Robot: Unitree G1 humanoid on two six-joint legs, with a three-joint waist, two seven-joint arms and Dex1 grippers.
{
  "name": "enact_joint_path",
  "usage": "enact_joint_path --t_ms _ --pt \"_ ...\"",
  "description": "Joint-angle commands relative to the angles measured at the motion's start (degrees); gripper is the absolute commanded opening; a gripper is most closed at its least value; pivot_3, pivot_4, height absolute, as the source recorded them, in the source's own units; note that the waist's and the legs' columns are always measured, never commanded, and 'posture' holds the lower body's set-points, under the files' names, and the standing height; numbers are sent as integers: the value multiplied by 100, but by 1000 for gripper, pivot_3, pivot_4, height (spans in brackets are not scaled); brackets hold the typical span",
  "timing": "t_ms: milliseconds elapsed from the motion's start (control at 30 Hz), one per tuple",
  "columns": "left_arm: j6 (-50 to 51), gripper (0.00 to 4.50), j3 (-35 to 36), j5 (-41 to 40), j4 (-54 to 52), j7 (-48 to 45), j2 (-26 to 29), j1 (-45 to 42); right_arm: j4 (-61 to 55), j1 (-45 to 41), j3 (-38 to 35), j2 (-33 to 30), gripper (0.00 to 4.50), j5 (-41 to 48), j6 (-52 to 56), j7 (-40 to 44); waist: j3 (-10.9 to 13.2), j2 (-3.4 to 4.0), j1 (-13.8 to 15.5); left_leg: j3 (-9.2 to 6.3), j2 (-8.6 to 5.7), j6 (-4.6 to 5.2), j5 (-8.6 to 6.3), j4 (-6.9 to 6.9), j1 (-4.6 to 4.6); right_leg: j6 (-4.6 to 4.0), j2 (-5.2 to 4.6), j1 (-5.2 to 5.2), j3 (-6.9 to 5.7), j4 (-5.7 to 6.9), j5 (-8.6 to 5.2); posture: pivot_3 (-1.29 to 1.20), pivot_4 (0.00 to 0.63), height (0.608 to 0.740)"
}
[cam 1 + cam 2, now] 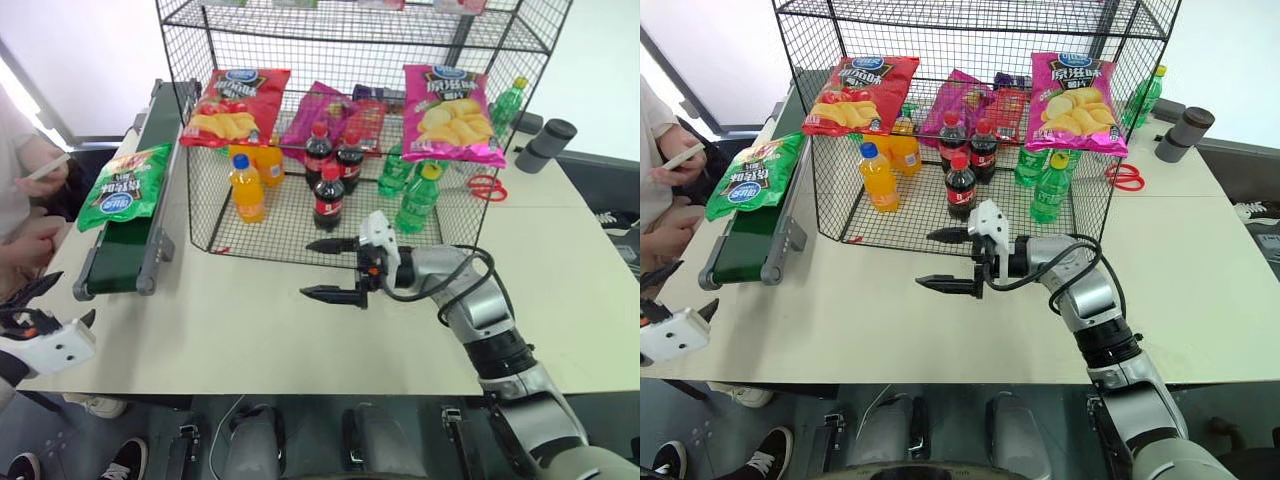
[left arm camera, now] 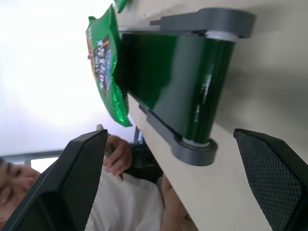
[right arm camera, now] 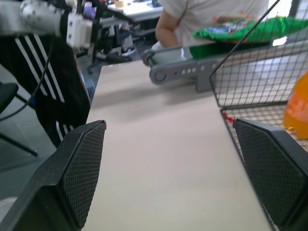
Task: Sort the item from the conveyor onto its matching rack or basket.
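Left eye view, table: I see a pale table (image 1: 250, 330) carrying the conveyor, the wire rack and both of my arms.
Item: the green crisp bag (image 1: 125, 187) lies on the conveyor (image 1: 120, 255), on the belt's upper stretch, overhanging the rail on the side away from the rack. Neither pincer touches it.
Conveyor: dark green belt with grey rails, running along the table's left side; its near end roller stands just short of the table's front part.
Rack: the black wire rack (image 1: 200, 120) stands at the table's centre, just beside the conveyor.
Rack, hung bags: a red crisp bag (image 1: 235, 105) hangs on the left, a pink crisp bag (image 1: 450, 112) on the right, and a purple packet (image 1: 320, 110) sits between them, further back.
Rack, floor tier: orange drink bottles stand left, three cola bottles (image 1: 329, 197) in the middle, green bottles (image 1: 418, 200) to the right. All upright.
Outside the rack: red scissors (image 1: 486, 187) lie on the table to its right; a dark cylinder (image 1: 546, 143) lies beyond them.
Right pincer (image 1: 333, 268): I have it spread wide and empty, pointing left, just in front of the rack's front mesh, above the table.
Left pincer (image 1: 50, 300): wide apart, empty, at the table's front left corner, well short of the bag; its wrist view looks onto the conveyor's end roller.
Person: a person (image 1: 25, 190) sits at the far left, beside the conveyor, holding a phone.
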Motion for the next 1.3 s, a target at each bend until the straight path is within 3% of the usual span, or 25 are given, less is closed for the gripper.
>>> enact_joint_path --t_ms 33,1300 --pt "46 4500 -52 9 63 143 107 -109 -106 -51 10 98 4402 -96 -56 -173 0 0 0 1 0 0 0 -1 0 0 1 0 0 0 0 0 150 740" --pt "140 4500 -824 45 645 442 410 -942 -702 166 -161 76 4402 103 109 -449 -1 -2 4 7 -1 0 0 -1 -1 1 7 -2 0 1 0 0 150 740"
